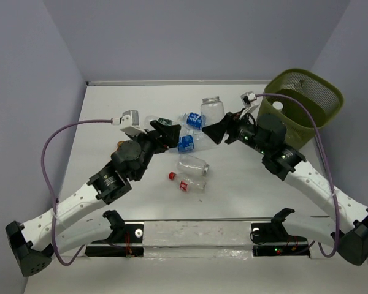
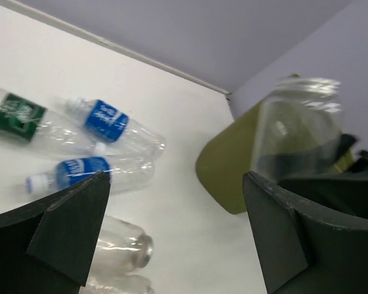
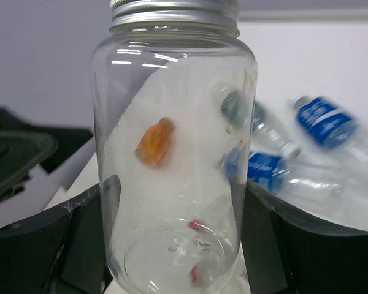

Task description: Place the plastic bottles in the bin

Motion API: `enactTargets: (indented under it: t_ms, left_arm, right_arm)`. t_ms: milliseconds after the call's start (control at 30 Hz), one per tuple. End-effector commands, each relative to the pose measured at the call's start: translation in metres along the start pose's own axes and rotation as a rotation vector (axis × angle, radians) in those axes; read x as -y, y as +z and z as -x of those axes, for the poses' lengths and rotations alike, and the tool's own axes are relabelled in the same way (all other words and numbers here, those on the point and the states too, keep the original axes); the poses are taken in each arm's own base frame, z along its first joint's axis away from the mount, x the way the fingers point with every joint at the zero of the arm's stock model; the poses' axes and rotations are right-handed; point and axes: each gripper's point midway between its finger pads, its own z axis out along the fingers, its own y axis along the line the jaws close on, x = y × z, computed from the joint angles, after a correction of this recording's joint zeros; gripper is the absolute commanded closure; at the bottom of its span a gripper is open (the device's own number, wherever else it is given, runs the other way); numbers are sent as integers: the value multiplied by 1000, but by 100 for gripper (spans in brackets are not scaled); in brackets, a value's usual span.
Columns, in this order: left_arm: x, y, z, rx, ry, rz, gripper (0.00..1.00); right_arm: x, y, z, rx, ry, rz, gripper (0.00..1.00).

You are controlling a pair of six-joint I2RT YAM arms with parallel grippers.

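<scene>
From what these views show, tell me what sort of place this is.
Probably a robot manipulation test cell: plain lavender walls boxing in a white table, two arms bolted at its near edge, plastic bottles scattered beside a mesh bin.

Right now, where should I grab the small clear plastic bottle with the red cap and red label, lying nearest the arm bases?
Grip the red-capped clear plastic bottle across its body, just right of the label, coming straight down. It lies flat, cap pointing left, so fingers should straddle its near and far sides; the clear bottle just behind leaves little room.
</scene>
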Motion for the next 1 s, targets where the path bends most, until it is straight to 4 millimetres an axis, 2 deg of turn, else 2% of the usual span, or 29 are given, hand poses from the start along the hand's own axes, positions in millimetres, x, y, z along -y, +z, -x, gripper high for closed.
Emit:
enactTargets:
  t_ms: [0,33,67,100,167,200,233,333,367,400,433,467,500,533,567,633,733,833,900,967]
  left_arm:
    - [-76,-30,11,61,130,291,1]
    - [-81,-38,24,89,144,328,1]
    - [-88,-43,27,83,163,363,1]
    - [-106,-52,23,48,227,447,1]
    - [-114,-60,29,44,236,509,1]
    - [-123,-65,26,20,270,546,1]
    - [-128,-65,24,11,292,569,1]
    - [-139,-62,21,-35,349,614,1]
    - [-138,-62,23,-50,355,613,1]
    - [-137,-60,22,-58,360,612,1]
    - [-138,-57,20,-73,370,611,1]
    - [-141,-55,18,-84,383,615,1]
    - [-146,-50,18,-100,393,625,1]
    - [-155,-49,21,-95,402,655,1]
    - [-161,-47,12,-137,401,651,1]
    - [-171,-39,11,-154,397,640,1]
    - [-198,-35,5,-190,339,661,1]
    - [-211,-33,5,-202,304,682,1]
    - [-228,-36,7,-197,282,731,1]
    - [-252,-43,5,-198,260,799,1]
  right_arm:
    - [31,-48,123,320,-204,-340,58]
    - [56,-66,140,373,-247,-504,59]
    - [69,-78,154,409,-267,-596,60]
    - [88,-97,173,449,-283,-708,60]
    - [118,-125,192,486,-313,-902,60]
    - [134,-129,195,480,-316,-970,60]
    - [151,-146,206,500,-315,-1053,60]
    - [189,-157,206,468,-294,-1174,60]
    - [204,-169,210,473,-270,-1215,58]
    - [214,-171,208,461,-251,-1233,53]
    - [226,-171,203,436,-232,-1250,30]
    - [230,-173,200,426,-227,-1263,16]
    - [233,-175,198,416,-222,-1281,1]
    - [231,-177,198,423,-218,-1284,0]
    - [226,-178,200,439,-214,-1265,0]
    - [219,-174,203,440,-220,-1224,0]
    - [200,-148,198,409,-200,-1033,0]
    - [193,-139,192,388,-172,-968,1]
    - [167,-115,183,360,-149,-781,2]
    - [120,-79,164,330,-118,-524,3]
